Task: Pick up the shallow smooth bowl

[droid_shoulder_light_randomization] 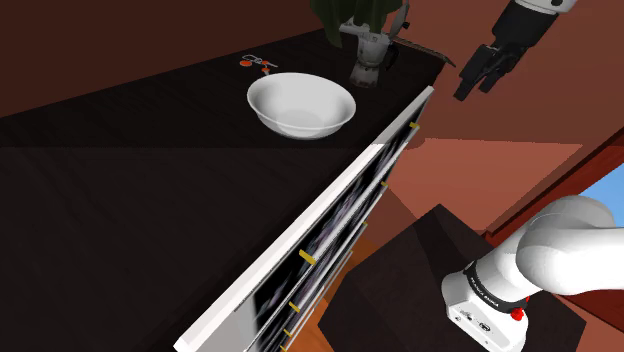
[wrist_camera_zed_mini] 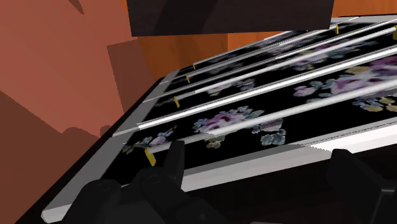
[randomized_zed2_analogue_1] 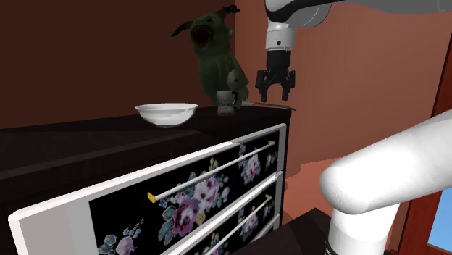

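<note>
- A dark dresser top [droid_shoulder_light_randomization: 120, 200] stretches away beneath reddish-brown walls in the shoulder view. The white bowl [droid_shoulder_light_randomization: 300, 105] sits upright on it towards the far end, close to the front edge.
- Just beyond the bowl a small grey object [droid_shoulder_light_randomization: 368, 55] stands before a dark green figure [droid_shoulder_light_randomization: 355, 15]. A small orange and blue item [droid_shoulder_light_randomization: 257, 63] lies farther back, to the bowl's left.
- The gripper [droid_shoulder_light_randomization: 478, 88] hangs in the air to the right, past the dresser's front edge and well apart from the bowl. The white arm base [droid_shoulder_light_randomization: 530, 270] stands at the near right.
- In the second exterior view the drawer fronts [randomized_zed2_analogue_1: 203, 195] are black with purple flowers, set in a white frame, with pale bar handles ending in yellow.
- Here the bowl [randomized_zed2_analogue_1: 166, 113] rests on top, left of the grey object [randomized_zed2_analogue_1: 227, 100] and the green figure [randomized_zed2_analogue_1: 214, 51].
- The gripper [randomized_zed2_analogue_1: 275, 94] points downward near the dresser's far corner, higher than the bowl and to its right. Its fingers are spread with nothing between them.
- In the wrist view the two black fingers [wrist_camera_zed_mini: 172, 168] stand apart, with the flowered drawer fronts [wrist_camera_zed_mini: 254, 118] beyond them.
</note>
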Controlling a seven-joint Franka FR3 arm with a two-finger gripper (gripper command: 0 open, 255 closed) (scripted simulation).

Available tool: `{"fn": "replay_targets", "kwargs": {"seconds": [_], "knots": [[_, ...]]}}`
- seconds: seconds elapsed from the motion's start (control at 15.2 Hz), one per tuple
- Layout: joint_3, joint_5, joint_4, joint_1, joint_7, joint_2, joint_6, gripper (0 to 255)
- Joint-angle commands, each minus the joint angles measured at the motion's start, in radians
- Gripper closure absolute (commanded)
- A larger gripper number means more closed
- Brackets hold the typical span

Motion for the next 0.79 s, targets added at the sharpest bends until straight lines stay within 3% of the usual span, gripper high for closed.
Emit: {"fn": "replay_targets", "kwargs": {"seconds": [0.0,0.73], "knots": [[0.000,0.000,0.000,0.000,0.000,0.000,0.000,0],[0.040,0.291,0.052,0.094,0.108,0.207,0.190,0]]}}
